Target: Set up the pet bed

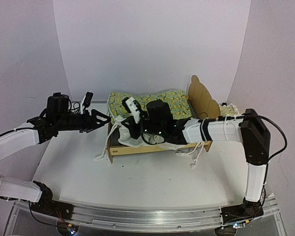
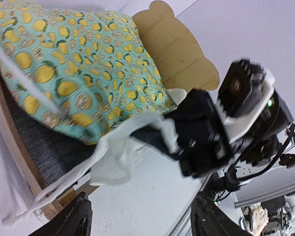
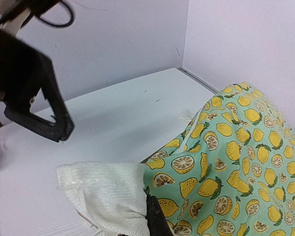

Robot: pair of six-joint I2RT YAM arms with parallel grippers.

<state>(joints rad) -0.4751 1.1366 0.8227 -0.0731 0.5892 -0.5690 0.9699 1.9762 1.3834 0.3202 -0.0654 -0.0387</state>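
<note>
Seen from above, a white desk (image 1: 152,182) carries a small wooden pet bed (image 1: 155,149) near its middle. The bed lies sideways, its foot toward 9 o'clock and its tall curved headboard (image 1: 202,98) toward 3 o'clock. The left arm (image 1: 19,140) reaches in from the 9 o'clock side. The left claw (image 1: 103,118) is just beside the foot of the bed, its fingers spread apart, released, with nothing between them. White strings (image 1: 101,156) lie on the desk by the foot corner at 7 o'clock. A green blanket (image 1: 169,101) printed with yellow lemons is bunched along the 12 o'clock side of the bed. The left wrist view shows a strip of the dark grey mattress (image 2: 44,142) bare beside it. The blanket's white edge (image 1: 130,140) drapes over the 6 o'clock rail near the foot. The right claw (image 2: 160,137) is clenched on that white edge, and the cloth bunches around its fingers. The right arm (image 1: 221,130) stretches in from 3 o'clock, crossing low over the front rail just below the headboard. A pale ruffled cloth (image 1: 231,109) shows just past the headboard at 3 o'clock, too hidden to make out further.
</note>
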